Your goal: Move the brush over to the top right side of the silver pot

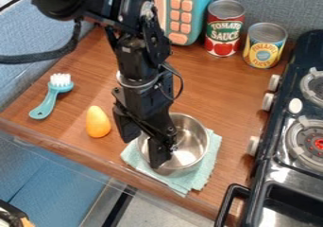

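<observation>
The brush (45, 105) lies at the counter's (208, 96) left in view, bristles toward the back. Between it and the pot (193, 135) stand the orange toy (97, 122) and the arm (135, 63). The end effector (142, 151), released, fingers apart, is at the pot's left side. A cloth (205, 171) lies beneath the pot; two cans (225, 30) stand behind, the stove (281, 176) right.

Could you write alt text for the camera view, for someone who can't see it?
A black robot gripper hangs over a silver pot on a pale cloth. A blue brush with white bristles lies on the left of the wooden counter, with an orange egg-shaped object between brush and pot. Two cans stand behind; a stove is at right.
</observation>
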`<action>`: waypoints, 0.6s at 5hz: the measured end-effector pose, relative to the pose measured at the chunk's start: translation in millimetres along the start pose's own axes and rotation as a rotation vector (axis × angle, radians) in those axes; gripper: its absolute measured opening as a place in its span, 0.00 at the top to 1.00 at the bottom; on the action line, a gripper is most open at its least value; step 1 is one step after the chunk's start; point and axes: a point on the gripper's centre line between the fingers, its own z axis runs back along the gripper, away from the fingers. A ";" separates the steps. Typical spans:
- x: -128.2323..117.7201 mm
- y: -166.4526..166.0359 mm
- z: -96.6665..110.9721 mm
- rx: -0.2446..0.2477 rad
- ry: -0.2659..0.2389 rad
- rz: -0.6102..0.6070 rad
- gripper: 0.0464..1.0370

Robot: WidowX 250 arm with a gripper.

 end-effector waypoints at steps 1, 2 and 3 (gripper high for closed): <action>-2.6 -0.9 -4.6 -0.009 0.023 -0.003 0.04; -12.7 36.6 6.8 -0.015 -0.001 0.106 0.04; -20.0 66.7 20.0 -0.023 -0.028 0.159 0.04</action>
